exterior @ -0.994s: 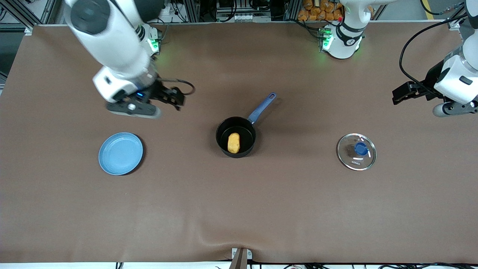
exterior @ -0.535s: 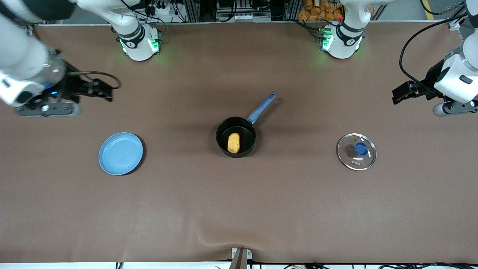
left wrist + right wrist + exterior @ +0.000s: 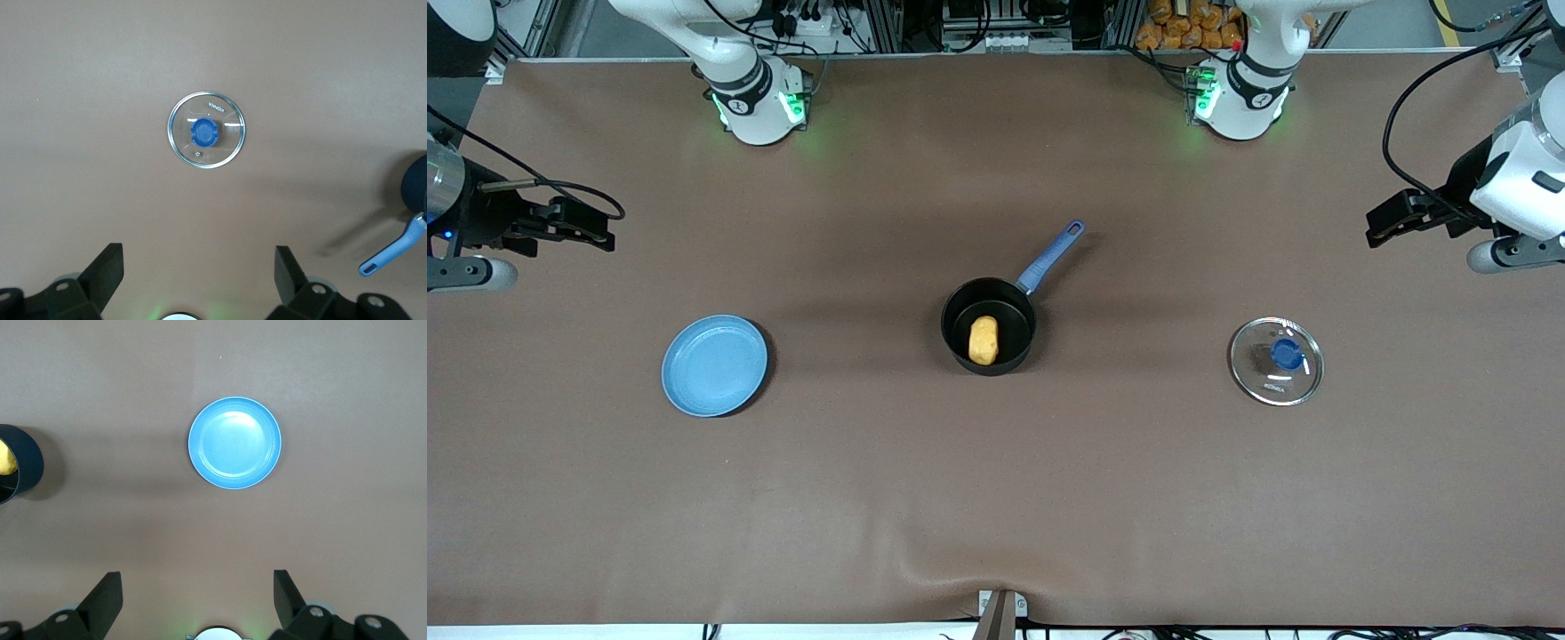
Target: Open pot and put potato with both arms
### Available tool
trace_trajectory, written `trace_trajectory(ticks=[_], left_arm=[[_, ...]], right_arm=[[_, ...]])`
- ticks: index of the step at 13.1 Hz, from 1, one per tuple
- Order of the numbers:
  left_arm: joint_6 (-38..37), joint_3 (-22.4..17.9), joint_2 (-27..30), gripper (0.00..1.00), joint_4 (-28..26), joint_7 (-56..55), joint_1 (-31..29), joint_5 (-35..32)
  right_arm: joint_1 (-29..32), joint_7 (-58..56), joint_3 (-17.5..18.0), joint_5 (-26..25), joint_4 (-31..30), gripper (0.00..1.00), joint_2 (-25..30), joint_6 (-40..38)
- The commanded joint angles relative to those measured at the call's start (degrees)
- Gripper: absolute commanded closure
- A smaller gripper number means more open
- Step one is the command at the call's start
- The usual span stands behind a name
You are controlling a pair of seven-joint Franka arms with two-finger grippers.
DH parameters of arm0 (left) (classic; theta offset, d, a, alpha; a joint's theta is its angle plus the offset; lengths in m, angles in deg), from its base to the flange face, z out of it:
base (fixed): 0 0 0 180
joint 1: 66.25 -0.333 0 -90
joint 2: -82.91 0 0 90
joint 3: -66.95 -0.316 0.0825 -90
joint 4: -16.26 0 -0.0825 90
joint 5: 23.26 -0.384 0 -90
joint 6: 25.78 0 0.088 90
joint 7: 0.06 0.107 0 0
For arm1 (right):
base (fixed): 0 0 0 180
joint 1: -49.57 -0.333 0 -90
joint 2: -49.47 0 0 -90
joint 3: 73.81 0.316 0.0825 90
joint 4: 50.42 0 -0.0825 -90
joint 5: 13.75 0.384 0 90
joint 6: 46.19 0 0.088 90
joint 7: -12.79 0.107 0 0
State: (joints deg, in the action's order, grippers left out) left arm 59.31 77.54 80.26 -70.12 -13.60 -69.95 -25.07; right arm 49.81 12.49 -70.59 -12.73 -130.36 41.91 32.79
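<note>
The black pot [image 3: 989, 326] with its blue handle [image 3: 1052, 256] stands open at mid-table. The yellow-orange potato [image 3: 983, 340] lies inside it. The glass lid [image 3: 1276, 361] with a blue knob lies flat on the table toward the left arm's end. My right gripper [image 3: 564, 241] is raised over the right arm's end of the table; the right wrist view shows it [image 3: 197, 581] open and empty, with the pot's rim [image 3: 17, 463] at the frame edge. My left gripper [image 3: 1516, 255] is raised over the left arm's end; the left wrist view shows it [image 3: 199, 259] open and empty, with the lid [image 3: 207, 130] below.
A flat light-blue plate [image 3: 714, 364] lies empty toward the right arm's end and shows in the right wrist view [image 3: 234, 443]. The arm bases [image 3: 758, 98] stand along the table's back edge. A brown mat [image 3: 996, 498] covers the table.
My right arm has swung away from beside the pot toward its own end of the table and risen. The left gripper shifted slightly. Pot, potato, lid and plate have not moved.
</note>
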Motion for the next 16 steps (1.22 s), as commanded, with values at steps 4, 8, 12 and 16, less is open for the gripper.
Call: trace_trajectory(ticks=[4,8,12,16], left_arm=[[-0.6,0.1,0.4,0.0,0.6,1.2,-0.3,0.0],[-0.7,0.1,0.5,0.0,0.5,3.1,-0.5,0.1],[-2.1,0.1,0.7,0.0,0.3,3.2,-0.4,-0.6],[-2.3,-0.4,0.9,0.0,0.6,3.5,-0.6,-0.7]], right_arm=[[0.9,0.3,1.1,-0.1,0.6,0.0,-0.2,-0.7],[1.2,0.1,0.9,-0.1,-6.7,0.0,4.9,4.1],[1.2,0.3,1.0,-0.1,-18.7,0.0,12.6,12.5],[2.7,0.4,0.9,-0.1,-18.7,0.0,12.5,13.0]])
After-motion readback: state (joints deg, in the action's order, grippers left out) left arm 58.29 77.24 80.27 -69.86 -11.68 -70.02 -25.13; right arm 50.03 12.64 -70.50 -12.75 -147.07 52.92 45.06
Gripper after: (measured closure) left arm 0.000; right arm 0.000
